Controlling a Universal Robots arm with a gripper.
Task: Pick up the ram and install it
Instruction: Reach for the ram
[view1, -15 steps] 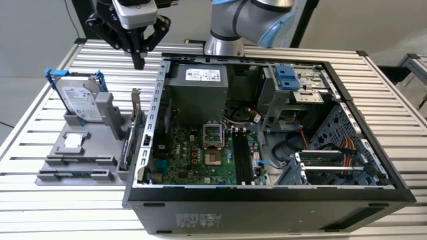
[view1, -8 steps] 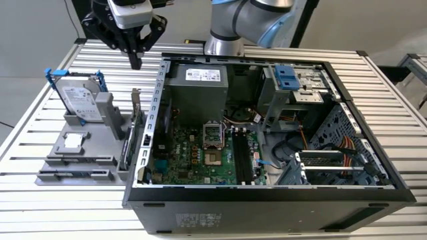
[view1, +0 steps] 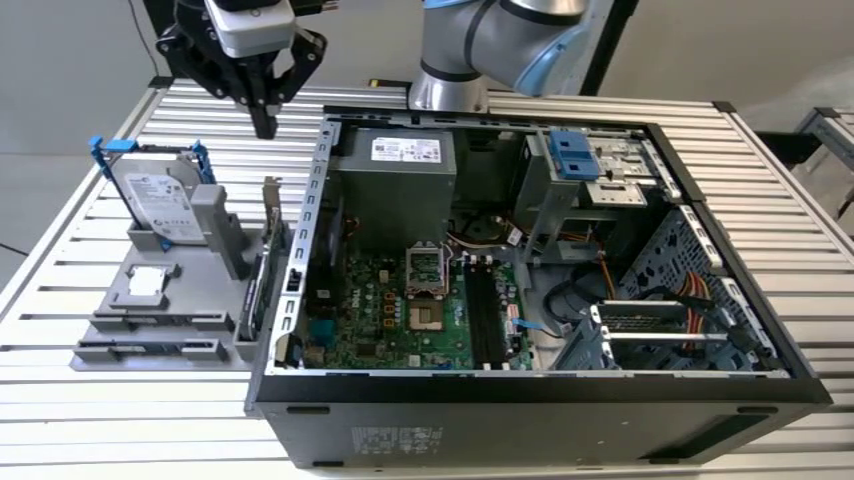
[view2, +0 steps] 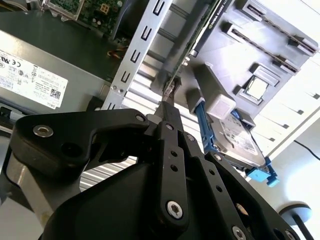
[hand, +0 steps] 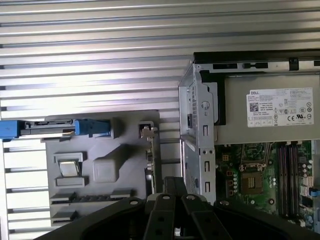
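The ram shows as a long dark stick (view1: 150, 321) set edge-up in a slot of the grey holder (view1: 120, 300), on the exterior view's left; a second such stick (view1: 147, 350) sits just in front of it. Both wrist views show these sticks (view2: 262, 26) (hand: 65, 198) in the holder. My gripper (view1: 267, 122) hangs well above the table behind the holder, shut with nothing between its fingers (view2: 169, 117), whose tips (hand: 173, 186) are pressed together. The black memory slots (view1: 483, 318) on the motherboard lie inside the open computer case (view1: 315, 200).
A silver hard drive (view1: 158, 205) in a blue bracket and a tall expansion card (view1: 272, 250) stand upright in the holder, with a square chip (view1: 144, 283) lying flat. Inside the case are the power supply (view1: 394, 175), the processor socket (view1: 423, 300) and cables. The table is slatted metal.
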